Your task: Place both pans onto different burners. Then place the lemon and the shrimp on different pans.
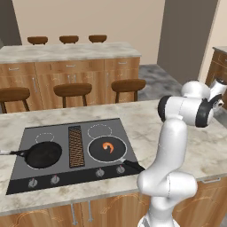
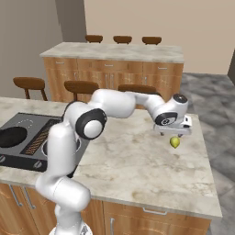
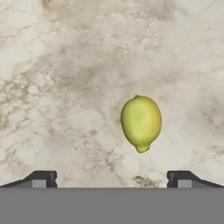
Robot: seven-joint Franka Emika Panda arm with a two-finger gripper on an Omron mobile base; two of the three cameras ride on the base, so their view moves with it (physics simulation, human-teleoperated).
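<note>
Wide-open tool (image 3: 112, 178) above one lemon (image 3: 141, 123); two pans (image 1: 43, 154); one shrimp (image 1: 107, 146).

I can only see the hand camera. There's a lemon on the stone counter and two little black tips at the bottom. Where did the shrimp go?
Observer: The shrimp lies in the right pan, on a front burner of the cooktop.
Operator: Is there another pan?
Observer: Yes, an empty left pan sits on the other front burner, its handle pointing left.
Operator: Is the lemon near the stove?
Observer: No. The lemon lies far to the right on the counter, and the gripper hangs open just above it.
</note>
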